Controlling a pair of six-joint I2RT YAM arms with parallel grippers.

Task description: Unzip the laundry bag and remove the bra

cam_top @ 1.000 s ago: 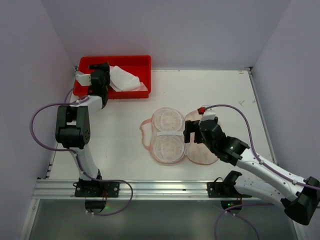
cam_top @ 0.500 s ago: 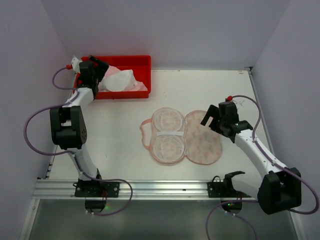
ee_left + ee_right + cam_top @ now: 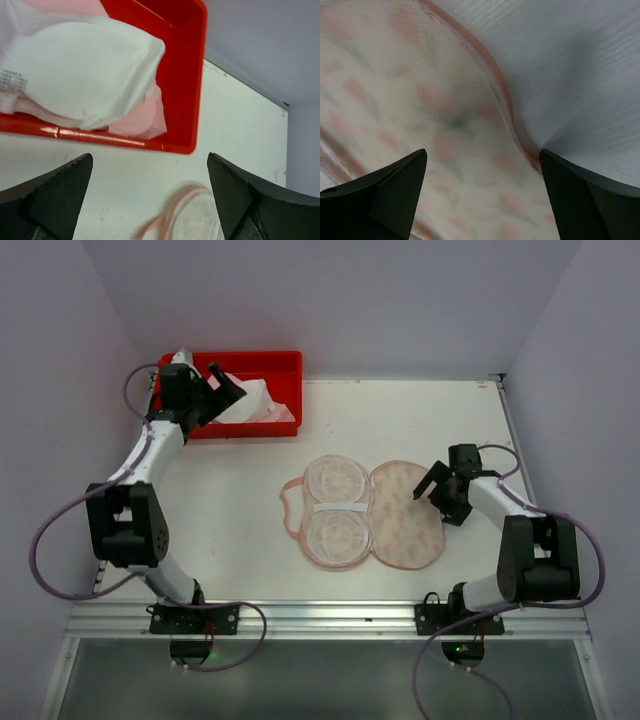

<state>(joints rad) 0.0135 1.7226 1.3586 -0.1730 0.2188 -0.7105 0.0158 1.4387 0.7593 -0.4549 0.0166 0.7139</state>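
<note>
Red plastic tray (image 3: 272, 363) holds bra, crumpled inside. Laundry bag flat on worktop (image 3: 220, 500), well apart from tray, toward near right. Left jaws released, empty, over tray's left part. Right jaws released, empty, far right of tray.
</note>
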